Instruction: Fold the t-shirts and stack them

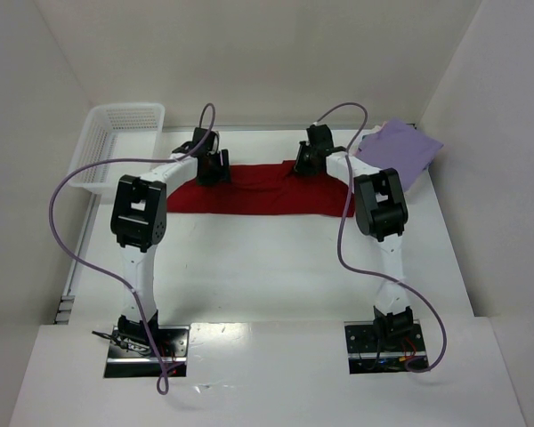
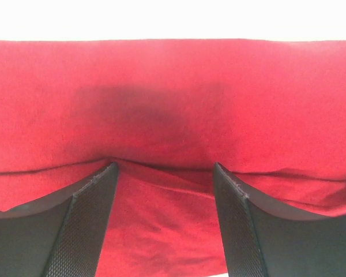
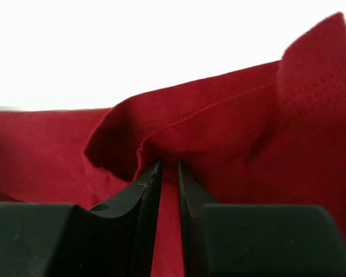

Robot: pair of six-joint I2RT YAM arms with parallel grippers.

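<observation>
Two claws sit near the far edge of the dark red soft-cloth t-shirt [image 1: 258,191], which lies as a long band across the white desk [image 1: 267,267]. The left claw [image 2: 164,167] stands wide, its tips at a crease in the cloth. The right claw [image 3: 168,164] is narrow and stands at a raised hem. A fold seems to be in preparation, so the left claw likely needs to close on cloth next. The folded lavender cloth t-shirt [image 1: 400,151] lies at the far right.

Left arm [image 1: 142,267] and right arm [image 1: 390,260]: white links are being joined by black joint housings, and a purple cable [image 1: 341,245] is being looped alongside each. Left gripper [image 2: 164,167]: black fingers [image 2: 75,231] are being faced with mesh-textured pads.
</observation>
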